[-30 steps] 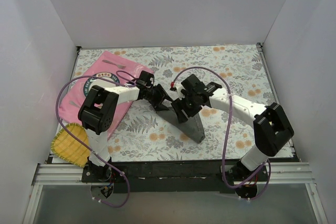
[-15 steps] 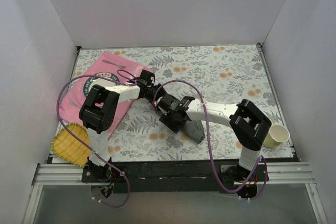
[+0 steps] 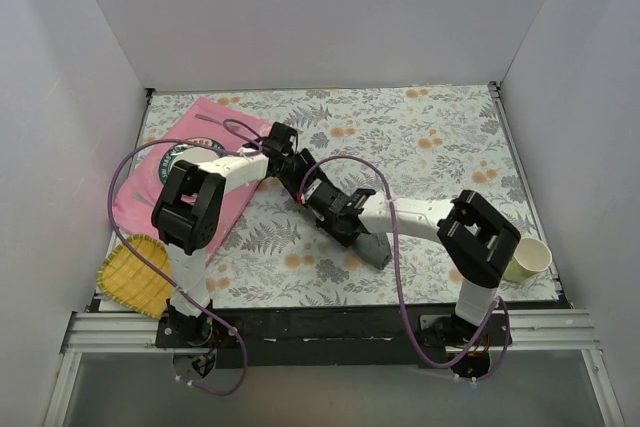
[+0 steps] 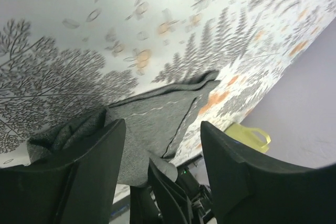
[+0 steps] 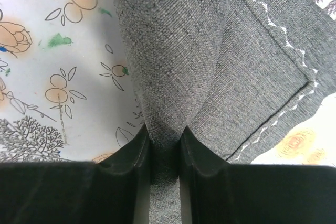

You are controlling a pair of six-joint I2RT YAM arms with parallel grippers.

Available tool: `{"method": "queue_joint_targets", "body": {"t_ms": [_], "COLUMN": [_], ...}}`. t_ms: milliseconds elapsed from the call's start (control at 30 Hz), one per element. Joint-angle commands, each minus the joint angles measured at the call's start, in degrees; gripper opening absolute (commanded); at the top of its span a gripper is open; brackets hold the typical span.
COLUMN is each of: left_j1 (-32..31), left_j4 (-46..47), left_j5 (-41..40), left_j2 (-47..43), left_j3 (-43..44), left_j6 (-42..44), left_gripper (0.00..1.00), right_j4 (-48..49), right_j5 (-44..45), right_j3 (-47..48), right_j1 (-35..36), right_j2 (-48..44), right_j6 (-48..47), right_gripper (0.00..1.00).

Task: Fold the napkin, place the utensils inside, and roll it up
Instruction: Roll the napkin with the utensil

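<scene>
The dark grey napkin (image 3: 377, 249) lies bunched and partly folded at the middle of the table, and part of it is lifted. My right gripper (image 5: 165, 136) is shut on a raised fold of the napkin (image 5: 173, 51). In the top view the right gripper (image 3: 320, 199) sits at the cloth's middle. My left gripper (image 3: 296, 183) is just beside it. Its jaws stand wide open in the left wrist view (image 4: 163, 127), over the napkin (image 4: 152, 116) and holding nothing. Slim silver utensils (image 3: 212, 121) rest on the pink placemat (image 3: 200, 162) at the far left.
A pale yellow cup (image 3: 528, 259) stands at the near right, also seen as the cup (image 4: 248, 135). A yellow woven item (image 3: 135, 273) lies at the near left corner. White walls surround the floral table (image 3: 430, 137). Purple cables loop above both arms.
My right gripper has lowered to the napkin's middle and shut on a fold. My left gripper has opened wider and drawn back a little.
</scene>
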Motion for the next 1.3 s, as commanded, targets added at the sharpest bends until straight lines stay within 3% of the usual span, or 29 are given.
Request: {"method": "queue_joint_targets", "body": {"t_ms": [0, 100, 267, 400, 467, 867, 1100, 1267], "left_j1": [0.5, 1.4, 2.0, 1.2, 0.2, -2.6, -2.1, -2.1], "left_j4": [-8.9, -12.7, -12.3, -6.3, -1.3, 5.9, 3.1, -6.0], "left_j5": [-9.6, -12.9, -11.4, -5.4, -2.7, -1.4, -5.0, -14.2], "left_j2": [-0.7, -1.2, -3.0, -5.2, -6.5, -6.0, -4.5, -7.8], "left_j3": [9.4, 14.4, 16.3, 9.6, 4.5, -4.7, -1.3, 8.1], "left_j6": [4.2, 3.6, 2.4, -0.7, -2.4, -4.4, -1.9, 3.0], "left_gripper": [0.61, 0.69, 0.69, 0.67, 0.66, 0.64, 0.64, 0.65], "right_j4": [4.9, 7.1, 8.6, 8.4, 8.7, 4.9, 0.2, 1.1], "right_j5": [-18.5, -32.2, -50.6, -65.9, -68.7, -67.7, -60.7, -61.0], "right_j3": [-2.8, -4.2, -4.9, -4.1, -3.8, -1.6, -0.8, -1.0], "right_j1": [-7.2, -12.3, -19.0, -25.0, -26.6, -29.9, -29.9, -29.9], "right_j2": [-0.7, 0.1, 4.1, 9.1, 11.5, 13.8, 10.0, 10.5], "right_j6": [0.4, 0.1, -1.1, -1.9, -1.9, -3.8, -4.9, -4.4], "right_gripper": [0.2, 0.2, 0.19, 0.18, 0.18, 0.22, 0.27, 0.23]}}
